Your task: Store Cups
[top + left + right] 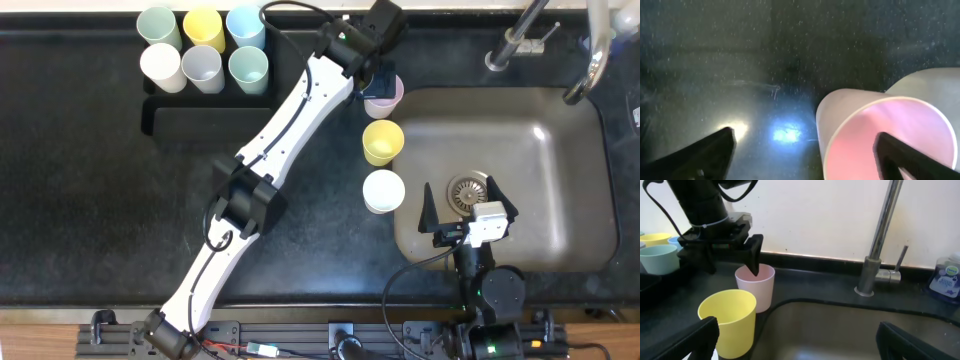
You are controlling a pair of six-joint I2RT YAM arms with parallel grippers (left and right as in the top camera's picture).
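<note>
Three cups stand in a row on the bench (100, 220), just beside the sink (540, 200): a pink cup (385, 97), a yellow cup (383, 141) and a white cup (383, 190). Well away from the sink, a black tray (200, 120) holds six more cups (205, 65), so I think that is where cups get put away. The left arm (300, 110) reaches to the pink cup. The left jaws are wide apart and hold nothing yet. One finger (755, 255) dips inside the pink cup and the other is outside, so a squeeze would pinch the cup's wall. The right jaws hang over the sink, spread apart with nothing in them, maybe to keep out of the way.
</note>
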